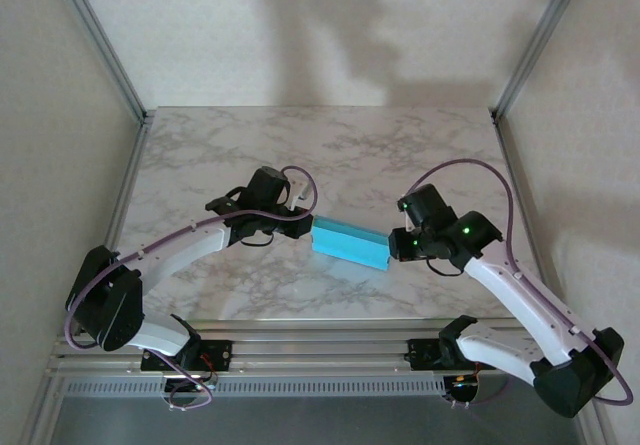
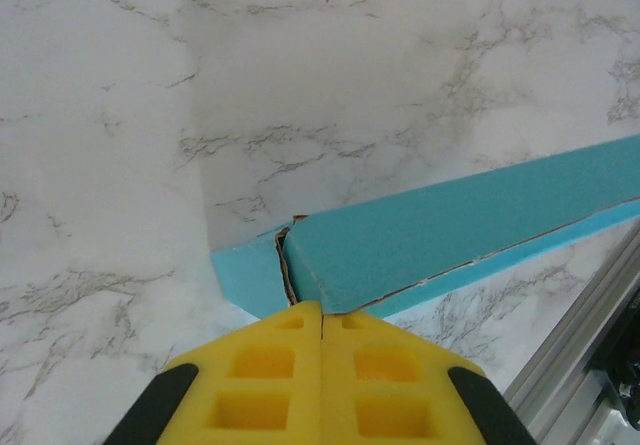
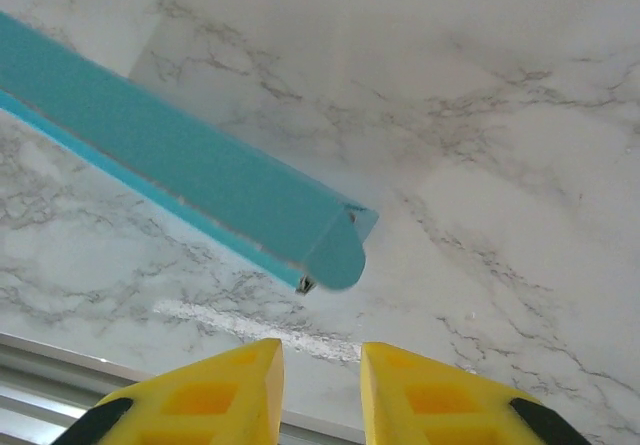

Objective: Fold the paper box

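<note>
The paper box is a long turquoise folded piece at the table's middle, stretched between both grippers. My left gripper is shut, and its yellow fingertips pinch the lower corner of the box's left end. A loose blue flap sticks out beside that end, with a torn-looking crease between. My right gripper is open. Its fingers stand apart a short way in front of the box's right end without touching it. A rounded end flap closes that end.
The marble table lies inside a metal frame, with slanted posts at the back left and back right. An aluminium rail runs along the near edge, on the near side of both grippers.
</note>
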